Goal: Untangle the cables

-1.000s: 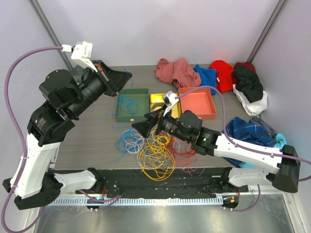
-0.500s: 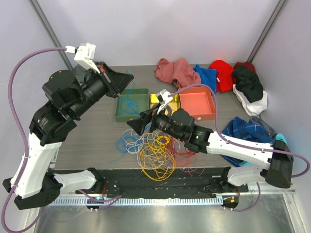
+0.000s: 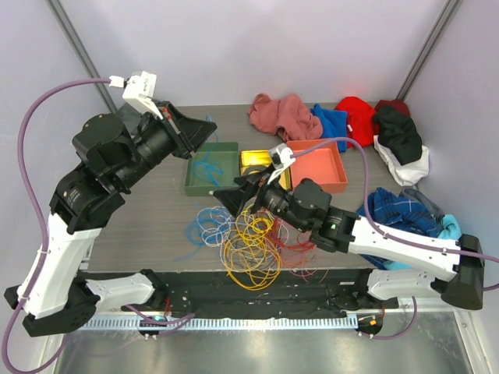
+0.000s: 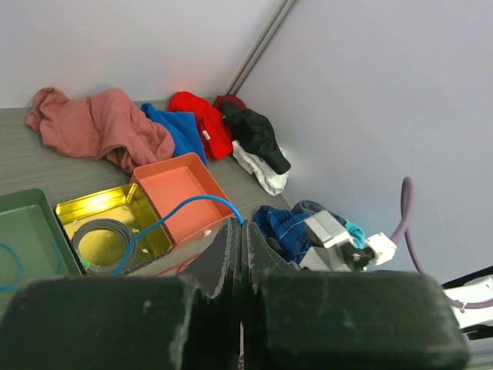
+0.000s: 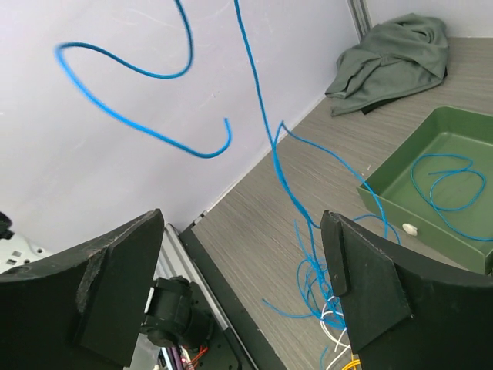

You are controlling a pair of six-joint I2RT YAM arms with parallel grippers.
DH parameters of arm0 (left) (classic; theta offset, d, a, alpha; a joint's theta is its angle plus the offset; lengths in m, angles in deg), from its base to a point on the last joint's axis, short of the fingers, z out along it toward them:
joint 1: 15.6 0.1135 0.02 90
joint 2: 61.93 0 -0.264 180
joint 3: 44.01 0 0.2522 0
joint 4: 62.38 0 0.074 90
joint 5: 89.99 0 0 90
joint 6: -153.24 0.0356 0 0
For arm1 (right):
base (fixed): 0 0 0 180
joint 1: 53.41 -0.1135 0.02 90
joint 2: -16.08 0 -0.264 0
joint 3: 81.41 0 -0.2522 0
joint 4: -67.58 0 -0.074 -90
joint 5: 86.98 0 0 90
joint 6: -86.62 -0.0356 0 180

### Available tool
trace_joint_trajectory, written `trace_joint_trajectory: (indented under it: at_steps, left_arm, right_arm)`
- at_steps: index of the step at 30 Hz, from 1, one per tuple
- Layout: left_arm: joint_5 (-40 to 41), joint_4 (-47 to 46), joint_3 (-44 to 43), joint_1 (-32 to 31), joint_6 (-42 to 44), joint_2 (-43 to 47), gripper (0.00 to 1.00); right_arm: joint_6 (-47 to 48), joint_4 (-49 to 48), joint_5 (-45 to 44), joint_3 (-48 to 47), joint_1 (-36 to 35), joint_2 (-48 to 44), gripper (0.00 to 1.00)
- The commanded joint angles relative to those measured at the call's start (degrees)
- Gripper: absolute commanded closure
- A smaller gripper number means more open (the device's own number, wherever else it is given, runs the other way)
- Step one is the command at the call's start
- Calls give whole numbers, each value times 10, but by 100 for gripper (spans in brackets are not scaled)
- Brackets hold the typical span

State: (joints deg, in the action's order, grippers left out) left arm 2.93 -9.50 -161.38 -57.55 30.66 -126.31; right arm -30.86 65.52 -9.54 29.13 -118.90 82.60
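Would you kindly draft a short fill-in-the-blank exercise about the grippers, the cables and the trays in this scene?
The cable pinched in the left gripper is ___ in colour.
The right gripper hangs with its jaws ___.
The grey coil lies in the tray coloured ___.
Missing words: blue; open; yellow.

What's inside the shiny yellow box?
A grey coiled ring lies in the yellow tray, and a blue cable passes in front of it up to the left gripper. That gripper hides the tray's near corner, so what is there cannot be seen.
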Motion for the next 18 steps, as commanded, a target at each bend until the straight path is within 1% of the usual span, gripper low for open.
trace_joint_trajectory:
  at_steps: [1,4,9,11,15,18]
  left_arm:
    - [-11,-34,-2,1,-1,9,100]
    - [-26,-40,-4,1,-8,8,100]
    - [-58,-43,-10,1,-14,14,100]
    - [-67,-43,-12,1,-13,20,100]
    - [-59,-45,-14,1,-18,22,100]
    - [-55,-49,-13,1,-22,14,100]
  right_arm:
    - [8,-1,-26,9,-10,-39,9]
    - [19,20,-49,7,-11,-42,9]
    - [50,53,-121,5,-10,-48,9]
    - [58,70,-136,6,-10,-51,9]
    - [39,75,-112,20,-10,-56,13]
    - [18,35,-61,37,-10,-56,19]
